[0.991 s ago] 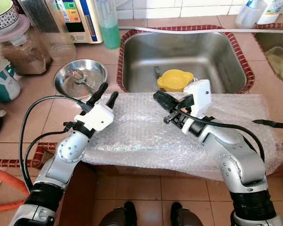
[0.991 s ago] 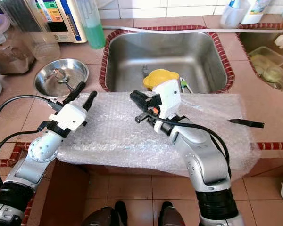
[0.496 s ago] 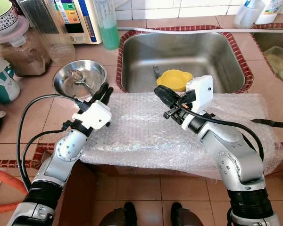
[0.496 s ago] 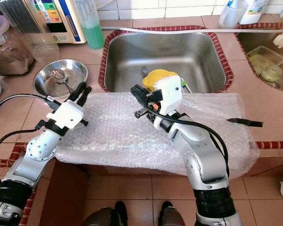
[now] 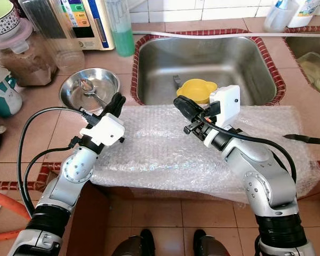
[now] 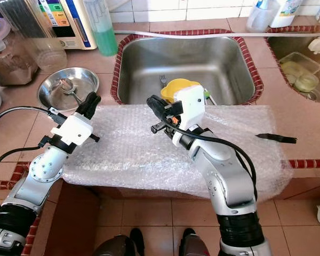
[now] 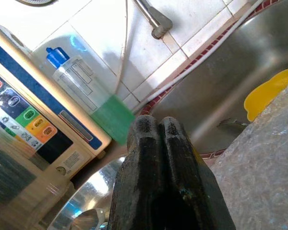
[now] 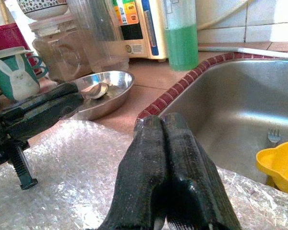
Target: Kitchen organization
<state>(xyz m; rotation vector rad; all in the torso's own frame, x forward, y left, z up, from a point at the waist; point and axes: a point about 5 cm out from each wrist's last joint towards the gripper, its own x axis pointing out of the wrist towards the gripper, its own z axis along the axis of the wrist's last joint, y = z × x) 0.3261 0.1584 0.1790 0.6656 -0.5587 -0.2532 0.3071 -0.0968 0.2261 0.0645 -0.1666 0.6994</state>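
Note:
A sheet of bubble wrap (image 5: 160, 144) covers the counter edge in front of the steel sink (image 5: 256, 58). A yellow bowl (image 5: 196, 89) and a fork (image 5: 176, 81) lie in the sink. My left gripper (image 5: 117, 101) is shut and empty, at the wrap's left far corner, close to a steel bowl (image 5: 104, 80) that holds a spoon (image 5: 88, 87). My right gripper (image 5: 180, 102) is shut and empty, hovering over the wrap's far edge just before the yellow bowl. The wrist views show both pairs of fingers (image 7: 156, 125) (image 8: 162, 122) pressed together.
A green-liquid bottle (image 5: 122, 26), a water purifier (image 5: 88, 21), clear jars (image 5: 21, 53) and a teal mug (image 5: 2, 90) crowd the back left. A thin black object (image 5: 304, 139) lies on the wrap's right end. A second basin (image 5: 314, 64) lies at far right.
My left gripper's fingers have gone from open to shut. The right gripper has shifted slightly up toward the sink edge.

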